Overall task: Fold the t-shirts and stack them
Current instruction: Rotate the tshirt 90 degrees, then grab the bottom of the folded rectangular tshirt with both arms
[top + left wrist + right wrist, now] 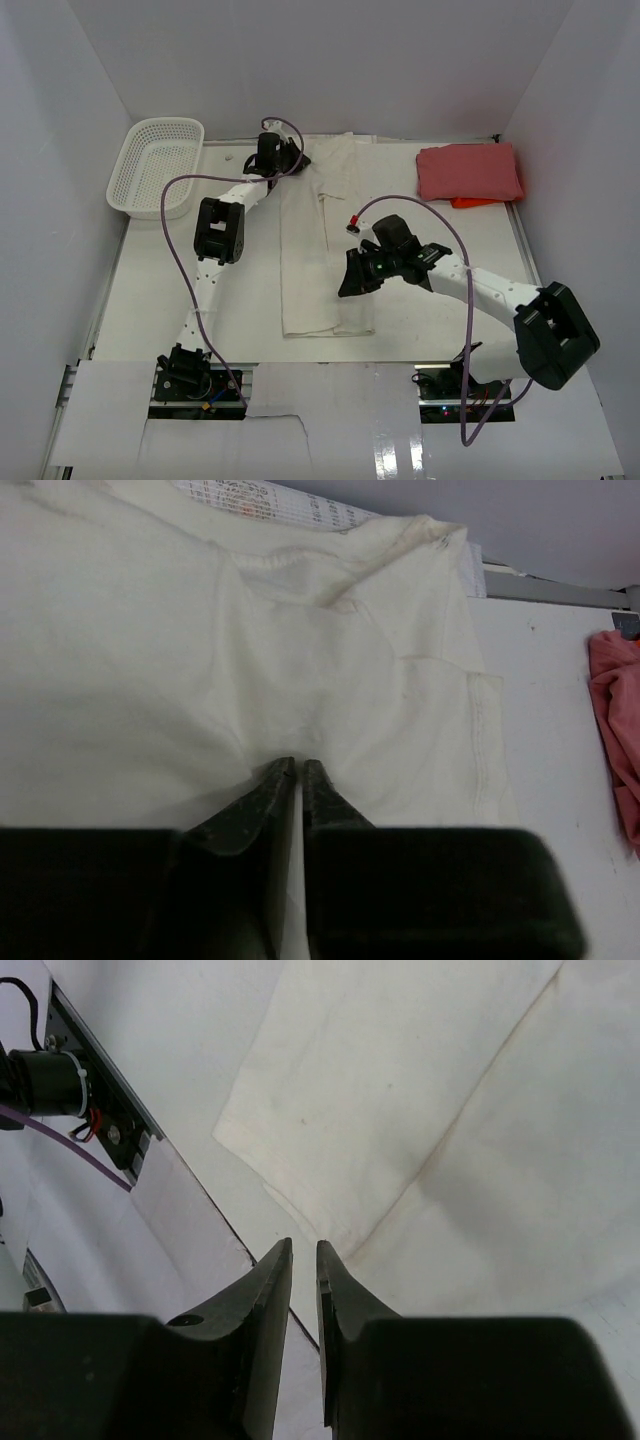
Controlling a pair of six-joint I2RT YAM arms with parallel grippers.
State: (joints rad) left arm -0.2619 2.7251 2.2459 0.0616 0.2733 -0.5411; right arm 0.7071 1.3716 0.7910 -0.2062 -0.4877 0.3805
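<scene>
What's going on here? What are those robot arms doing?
Two robot arms are folding t-shirts. The plain cream-white cloth t-shirt lies in the middle of the table, folded into a long strip. The left end effector hangs at its far end and the right end effector at its near edge. Both have jaws just a crack apart and grip nothing. The plain red cloth t-shirt lies folded in the far right corner.

Basket (pixel 125 175) back left, one t-shirt (pixel 315 250) centre, other t-shirt (pixel 468 170) back right.
</scene>
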